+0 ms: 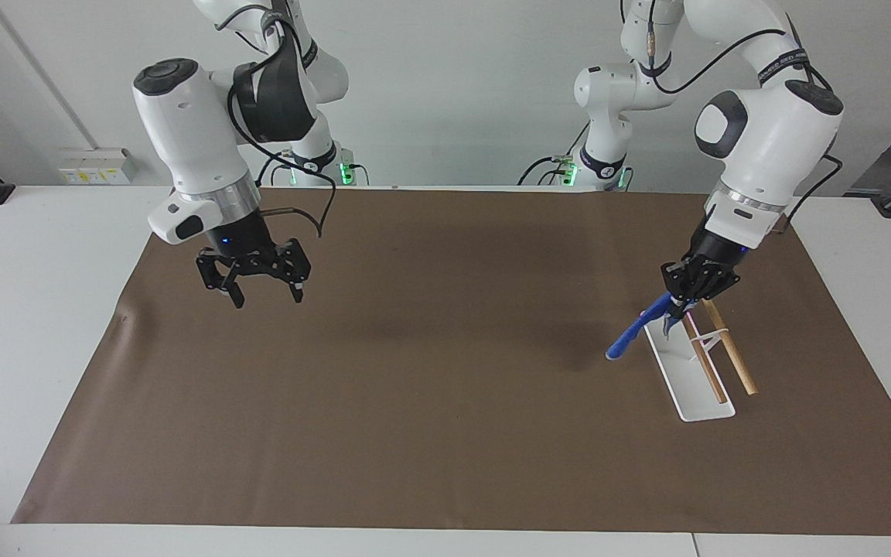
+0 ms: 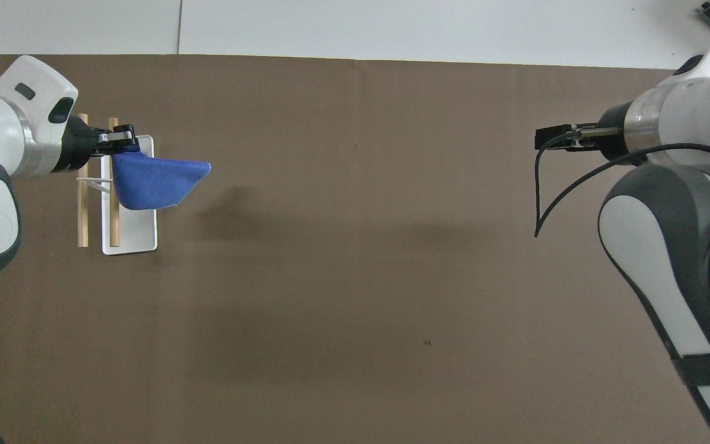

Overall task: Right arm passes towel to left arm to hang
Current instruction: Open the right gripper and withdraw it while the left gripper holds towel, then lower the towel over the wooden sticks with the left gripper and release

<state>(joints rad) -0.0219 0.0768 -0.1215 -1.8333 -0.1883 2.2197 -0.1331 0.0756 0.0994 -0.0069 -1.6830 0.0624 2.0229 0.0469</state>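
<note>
My left gripper point(image 1: 675, 308) is shut on one end of the blue towel point(image 1: 629, 337) and holds it over the end of the rack away from the robot. The towel hangs slanting down toward the table's middle, beside the rack's white base point(image 1: 691, 383). In the overhead view the left gripper point(image 2: 122, 137) is over the rack's two wooden rods point(image 2: 82, 209) and the towel point(image 2: 155, 182) spreads out over the white base point(image 2: 136, 234). My right gripper point(image 1: 267, 294) is open and empty, raised over the mat near the right arm's end; it also shows in the overhead view point(image 2: 547, 137).
A brown mat point(image 1: 445, 433) covers most of the white table point(image 1: 28, 309). The rack has two wooden rods point(image 1: 730, 352) held by a thin white frame above its base. A black cable point(image 2: 540, 197) loops from the right wrist.
</note>
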